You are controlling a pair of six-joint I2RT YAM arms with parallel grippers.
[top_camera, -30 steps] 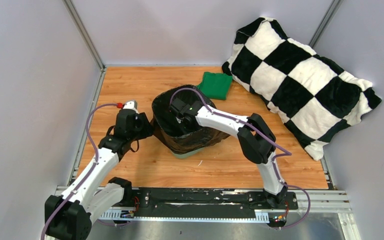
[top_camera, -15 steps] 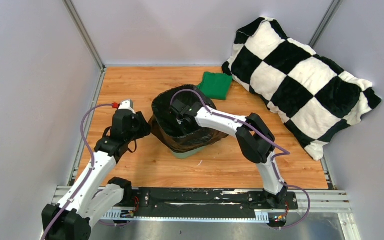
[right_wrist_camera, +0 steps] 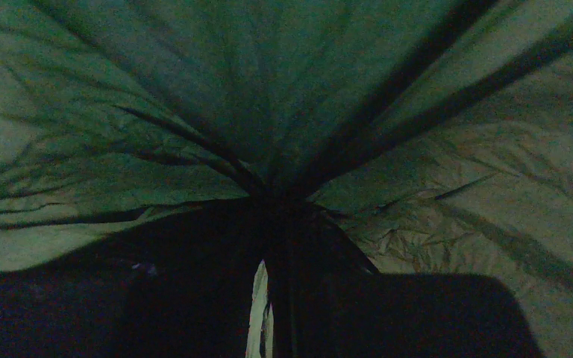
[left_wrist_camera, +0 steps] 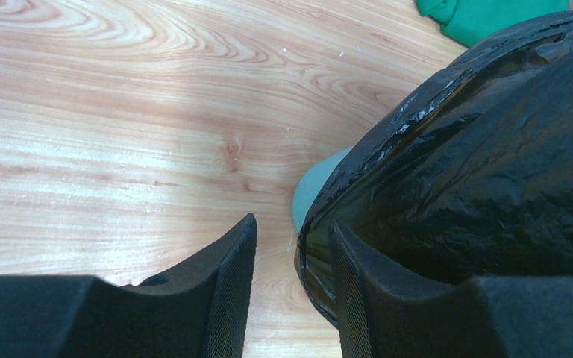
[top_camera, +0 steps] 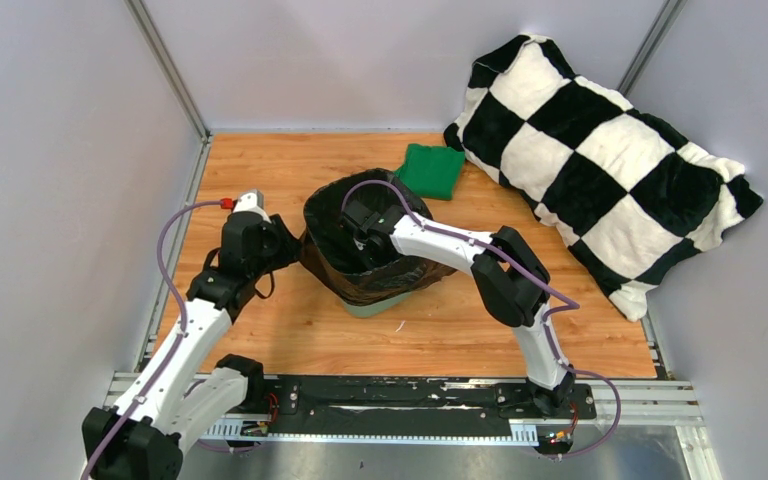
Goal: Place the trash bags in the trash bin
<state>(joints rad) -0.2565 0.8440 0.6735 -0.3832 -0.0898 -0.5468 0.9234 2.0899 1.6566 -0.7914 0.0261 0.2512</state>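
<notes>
The mint-green trash bin (top_camera: 372, 306) stands mid-table, and the glossy black trash bag (top_camera: 405, 272) lines it and hangs down over its rim. My left gripper (top_camera: 290, 250) is at the bin's left side. In the left wrist view this gripper (left_wrist_camera: 292, 224) is open, the bag's (left_wrist_camera: 492, 149) lower hem lies against the inside of the right finger (left_wrist_camera: 365, 298), and a sliver of bin (left_wrist_camera: 313, 195) shows. My right gripper (top_camera: 358, 235) reaches down inside the bin. There the right gripper (right_wrist_camera: 272, 224) is shut on gathered bag film (right_wrist_camera: 418, 186), whose folds run out from the tips.
A folded dark green cloth (top_camera: 432, 170) lies just behind the bin, also seen in the left wrist view (left_wrist_camera: 492, 15). A large black-and-white checkered pillow (top_camera: 600, 160) fills the back right corner. Grey walls close in the left, back and right sides.
My left arm has risen a little along the bin's side, its jaws narrowing slightly. The right arm stays inside the bin.
</notes>
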